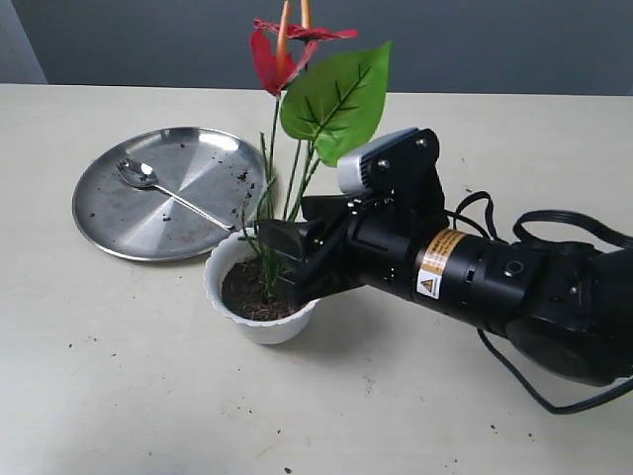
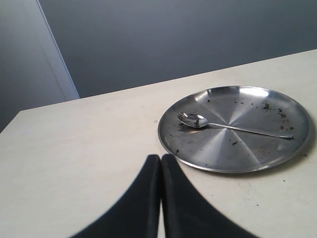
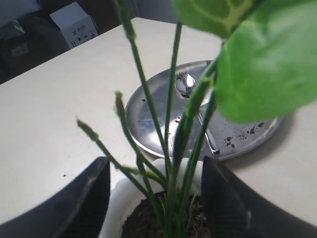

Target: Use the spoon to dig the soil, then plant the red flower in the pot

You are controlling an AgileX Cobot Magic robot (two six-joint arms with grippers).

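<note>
The red flower [image 1: 273, 55] stands upright with its green stems [image 1: 271, 233] stuck in the dark soil [image 1: 249, 291] of the white scalloped pot [image 1: 259, 322]. My right gripper [image 1: 289, 259] is open, one finger on each side of the stems just above the pot's rim. In the right wrist view the stems [image 3: 173, 163] rise between the fingers [image 3: 86, 198] without touching them, over the soil [image 3: 143, 220] and pot [image 3: 116, 198]. The spoon [image 1: 139, 174] lies on the steel plate [image 1: 193, 148]. My left gripper [image 2: 161, 159] is shut and empty, short of the spoon [image 2: 197, 120].
The steel plate [image 2: 233, 153], speckled with soil crumbs, sits just behind and to the left of the pot. Loose crumbs dot the cream table [image 1: 119, 396]. The right arm's black body [image 1: 495, 282] and cables stretch across the table's right side.
</note>
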